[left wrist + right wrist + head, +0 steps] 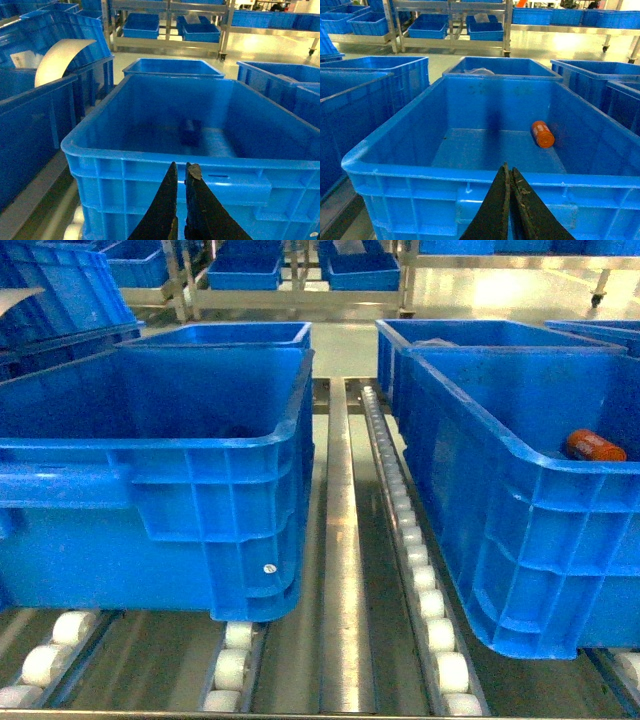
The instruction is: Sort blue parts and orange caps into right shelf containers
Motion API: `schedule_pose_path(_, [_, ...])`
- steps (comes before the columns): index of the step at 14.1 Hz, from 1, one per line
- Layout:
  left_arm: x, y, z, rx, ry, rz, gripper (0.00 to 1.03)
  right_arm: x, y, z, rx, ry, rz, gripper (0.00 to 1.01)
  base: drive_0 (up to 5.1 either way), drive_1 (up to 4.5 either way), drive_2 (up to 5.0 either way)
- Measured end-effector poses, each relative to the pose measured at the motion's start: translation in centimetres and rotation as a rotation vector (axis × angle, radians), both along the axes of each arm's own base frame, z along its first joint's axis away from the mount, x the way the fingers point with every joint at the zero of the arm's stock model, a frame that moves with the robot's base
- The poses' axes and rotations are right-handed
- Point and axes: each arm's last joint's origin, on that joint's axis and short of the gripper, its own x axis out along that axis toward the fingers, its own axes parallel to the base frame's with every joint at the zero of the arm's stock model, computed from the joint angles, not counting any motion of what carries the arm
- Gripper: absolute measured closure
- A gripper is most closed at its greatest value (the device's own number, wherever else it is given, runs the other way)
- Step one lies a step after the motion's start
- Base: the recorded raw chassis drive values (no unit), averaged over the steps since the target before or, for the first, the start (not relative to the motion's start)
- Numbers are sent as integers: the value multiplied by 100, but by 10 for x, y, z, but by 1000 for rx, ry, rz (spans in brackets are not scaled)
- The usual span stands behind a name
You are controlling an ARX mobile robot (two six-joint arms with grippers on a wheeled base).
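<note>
right end effector [509,176] closed, one orange cap [542,134] in the crate ahead

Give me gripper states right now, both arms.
Left gripper: closed, holding nothing, in front of a blue crate.
Right gripper: closed, empty; orange cap lies in the crate ahead.

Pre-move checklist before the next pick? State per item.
1. Left gripper empty: ok, jaws nearly closed, nothing between.
2. Right gripper empty: ok, shut, nothing held.
3. Orange cap in right crate: ok, lying on its side on the floor.
4. Left crate contents: a dark blue item on the floor; cannot tell what it is.
5. Both crates seated on roller rails: ok.
6. Next part to pick: cannot tell.
</note>
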Motion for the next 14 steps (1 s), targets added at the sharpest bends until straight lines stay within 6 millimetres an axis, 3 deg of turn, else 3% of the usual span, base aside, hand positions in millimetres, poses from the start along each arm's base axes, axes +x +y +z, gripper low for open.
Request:
schedule_pose_path(4, [-10,0,-3,0,1,0,101,-10,0,-2,0,-1,0,99,0,0,0])
schedule_pose_path(7, [-24,0,-14,0,-6,0,101,-23,0,-17,0,27,0,99,0,0,0])
schedule_pose_path(14, [-48,0,-9,0,-20,0,101,-47,0,-6,0,-24,0,99,0,0,0])
